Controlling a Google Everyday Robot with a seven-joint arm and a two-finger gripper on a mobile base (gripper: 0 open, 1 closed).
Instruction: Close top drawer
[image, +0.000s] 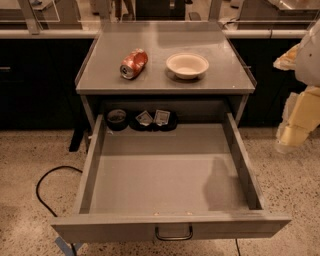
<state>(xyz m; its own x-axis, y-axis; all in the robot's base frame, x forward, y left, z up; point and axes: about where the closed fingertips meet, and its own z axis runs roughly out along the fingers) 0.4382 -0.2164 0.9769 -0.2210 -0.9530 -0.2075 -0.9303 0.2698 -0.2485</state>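
The top drawer (170, 227) is a wide, shallow grey metal drawer, pulled fully out toward me from under the grey cabinet top (165, 82). Its flat front panel carries a small dark loop handle (173, 234) at centre, near the bottom of the view. Its inside is mostly bare, with a dark round container (117, 118) and two small packets (153, 118) at the back. My gripper (295, 131) hangs at the right edge, to the right of the drawer and apart from it, pale and blurred.
A crushed red can (134, 63) lies on its side on the cabinet top, next to a white bowl (187, 65). A black cable (47, 187) loops over the speckled floor at left. Dark cabinets and a counter stand behind.
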